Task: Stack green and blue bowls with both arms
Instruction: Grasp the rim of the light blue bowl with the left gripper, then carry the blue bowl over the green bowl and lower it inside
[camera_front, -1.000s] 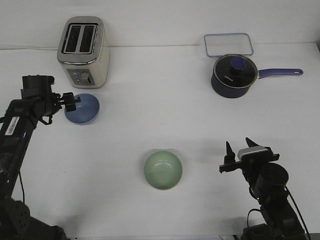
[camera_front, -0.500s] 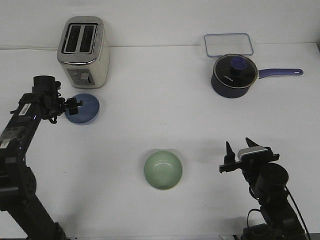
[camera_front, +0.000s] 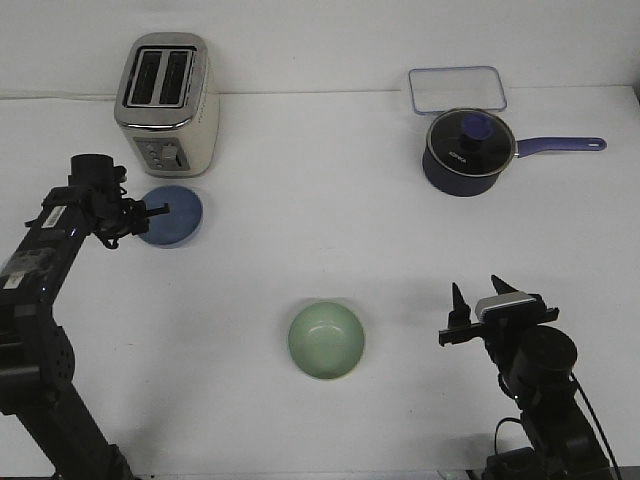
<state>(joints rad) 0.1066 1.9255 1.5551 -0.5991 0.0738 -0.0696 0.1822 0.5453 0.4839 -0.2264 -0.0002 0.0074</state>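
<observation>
The blue bowl (camera_front: 176, 217) is at the left of the table, just in front of the toaster, its inside turned toward the camera. My left gripper (camera_front: 152, 211) reaches in from the left and is shut on the bowl's left rim. The green bowl (camera_front: 326, 340) sits upright on the table near the front middle, with nothing touching it. My right gripper (camera_front: 477, 290) stands at the front right, well to the right of the green bowl, fingers open and pointing up with nothing between them.
A cream and silver toaster (camera_front: 167, 103) stands at the back left, close behind the blue bowl. A dark navy saucepan (camera_front: 468, 152) with a purple handle sits at the back right, with a clear lidded container (camera_front: 457, 89) behind it.
My left arm has drawn its elbow back and swung the wrist. The blue bowl, held at the rim, has shifted slightly right and now shows more of its inside. The right arm has not moved.
</observation>
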